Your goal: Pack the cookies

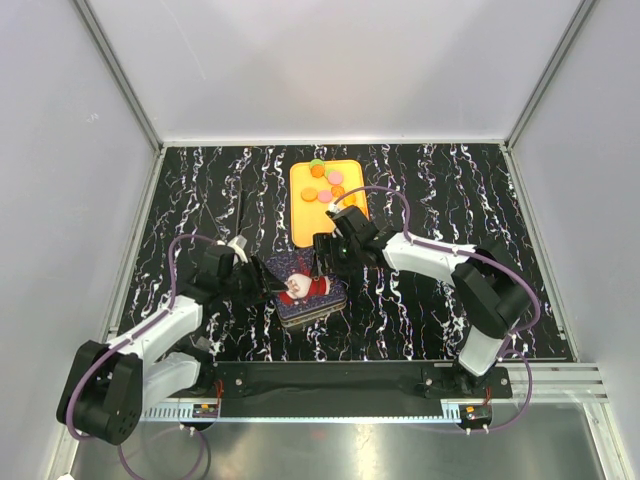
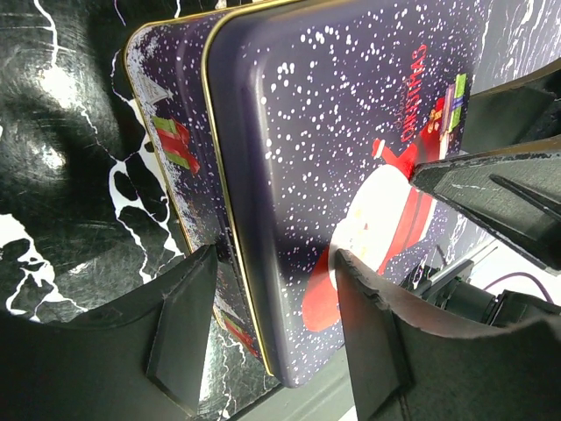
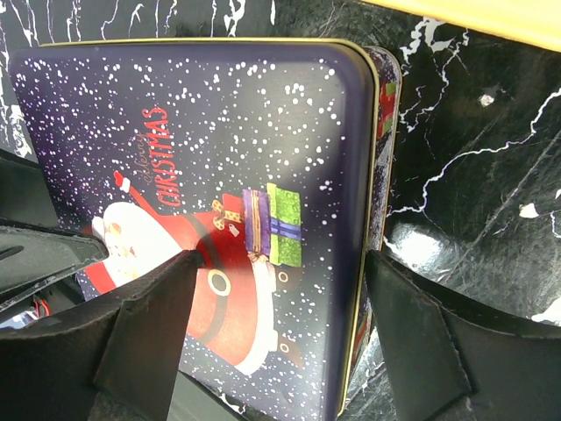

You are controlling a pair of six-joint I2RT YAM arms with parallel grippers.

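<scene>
Top external: small orange, pink, green cookies (image 1: 318, 171)

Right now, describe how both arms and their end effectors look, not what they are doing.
Both the left arm and the right arm have white links joined by bulky black joints, each trailed by a looping purple cable. The left end effector and right end effector are matt black, with two flat, wedge-shaped fingers scuffed pale along the edges.

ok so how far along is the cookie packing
Nothing looks packed: the visible cookies sit on the orange tray, and the tin's lid is on. In hand: left hand and right hand straddle opposite lid edges, left jaws part shut, right jaws open. Left: lift the lid, move cookies in, close.
</scene>
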